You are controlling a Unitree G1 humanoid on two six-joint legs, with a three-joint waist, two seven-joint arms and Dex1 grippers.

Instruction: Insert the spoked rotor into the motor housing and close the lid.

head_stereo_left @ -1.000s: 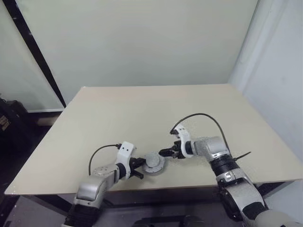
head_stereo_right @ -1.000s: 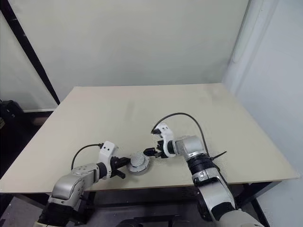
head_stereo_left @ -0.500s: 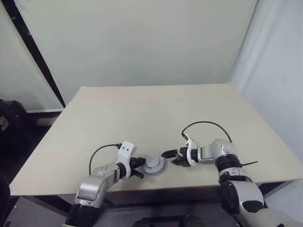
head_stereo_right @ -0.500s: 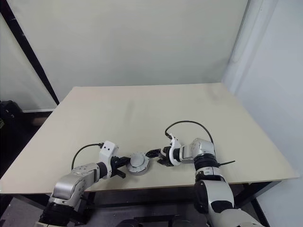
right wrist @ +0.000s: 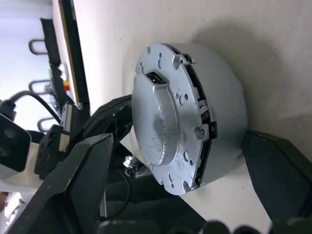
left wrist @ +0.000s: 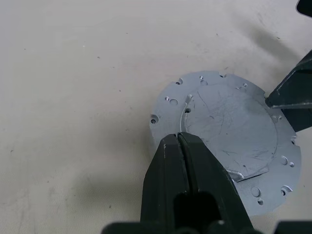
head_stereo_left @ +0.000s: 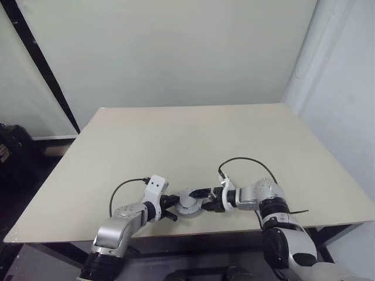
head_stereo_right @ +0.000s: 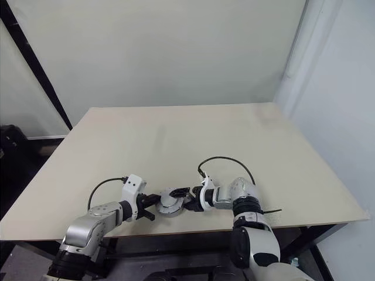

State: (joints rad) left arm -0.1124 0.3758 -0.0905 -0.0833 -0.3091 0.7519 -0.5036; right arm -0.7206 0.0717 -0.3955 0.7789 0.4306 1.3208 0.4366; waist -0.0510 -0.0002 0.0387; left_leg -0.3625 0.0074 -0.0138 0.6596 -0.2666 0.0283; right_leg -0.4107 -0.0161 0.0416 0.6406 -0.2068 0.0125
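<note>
The motor housing rests on the beige table close to the near edge, between the two grippers. Its silver lid is in place on top: a round plate with small holes around the rim and a raised, scratched centre disc. In the right wrist view a dark seam runs between the lid and the pale cylindrical body. The windings and the spoked rotor cannot be seen with the lid on.

The left gripper has its two black fingers pressed together with no gap. The fingertips lie against the lid's edge on the robot's left side; they clamp nothing.

The right gripper reaches in from the robot's right with its fingers spread wide. One finger sits on the lid side and the other on the body side, so the housing lies between them. Whether either finger presses on the housing cannot be determined.

A black cable loops above the right wrist. The closed left fingers block the housing's left side; the right fingers flank the opposite side.
</note>
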